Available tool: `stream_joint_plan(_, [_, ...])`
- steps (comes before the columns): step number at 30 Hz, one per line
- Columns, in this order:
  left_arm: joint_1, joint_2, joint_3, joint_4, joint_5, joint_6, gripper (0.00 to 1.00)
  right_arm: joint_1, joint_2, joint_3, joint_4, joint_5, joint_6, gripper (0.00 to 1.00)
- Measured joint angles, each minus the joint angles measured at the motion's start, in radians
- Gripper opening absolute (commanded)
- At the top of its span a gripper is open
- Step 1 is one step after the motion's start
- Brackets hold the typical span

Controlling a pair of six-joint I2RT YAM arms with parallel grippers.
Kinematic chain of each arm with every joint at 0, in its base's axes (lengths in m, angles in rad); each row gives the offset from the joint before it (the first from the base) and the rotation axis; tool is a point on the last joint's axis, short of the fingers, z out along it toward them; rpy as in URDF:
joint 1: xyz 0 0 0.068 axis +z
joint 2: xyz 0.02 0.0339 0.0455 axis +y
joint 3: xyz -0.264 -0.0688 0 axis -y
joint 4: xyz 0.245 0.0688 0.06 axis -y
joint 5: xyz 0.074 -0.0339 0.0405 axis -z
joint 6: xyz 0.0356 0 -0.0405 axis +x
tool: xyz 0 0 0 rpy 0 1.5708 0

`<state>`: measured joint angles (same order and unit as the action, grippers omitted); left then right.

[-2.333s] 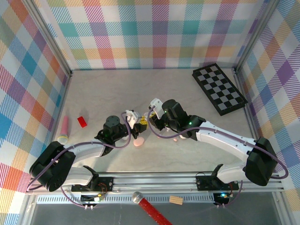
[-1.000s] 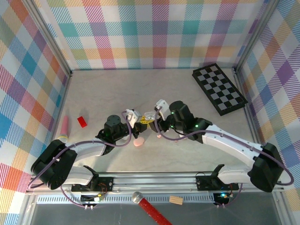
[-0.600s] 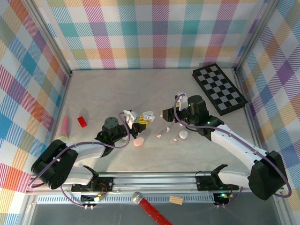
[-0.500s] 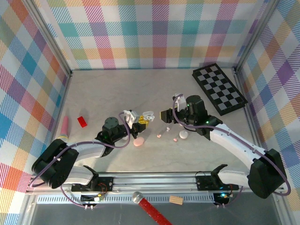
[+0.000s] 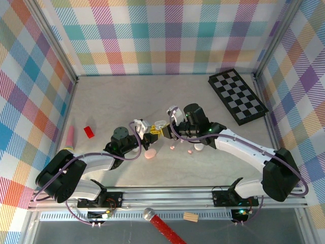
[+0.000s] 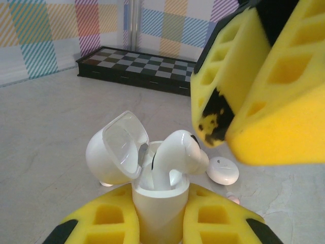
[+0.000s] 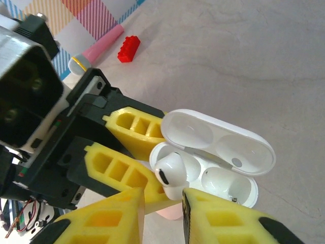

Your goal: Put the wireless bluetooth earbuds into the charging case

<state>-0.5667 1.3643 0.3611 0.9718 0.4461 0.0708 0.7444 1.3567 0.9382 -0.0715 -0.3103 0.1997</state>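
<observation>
While the left gripper (image 6: 157,217) clamps the body of the open white charging case (image 7: 218,152) tight between its yellow fingers, lid tipped back, I see one white earbud (image 7: 170,173) standing tilted in a well, head above the rim. The right gripper (image 7: 163,206) sits just over it, jaws a narrow slot apart; I cannot tell whether they pinch the bud. A pink case (image 5: 150,154) lies on the table nearby.
</observation>
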Motion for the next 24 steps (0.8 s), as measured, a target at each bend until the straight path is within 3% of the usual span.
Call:
stream_joint_plan(9, [0.000, -0.002, 0.000, -0.001, 0.010, 0.000, 0.00, 0.002, 0.021, 0.021, -0.013, 0.057, -0.006, 0.19])
stream_joint_plan(24, [0.000, -0.013, 0.000, -0.001, 0.016, -0.003, 0.00, 0.002, 0.021, 0.055, -0.027, 0.087, -0.036, 0.27])
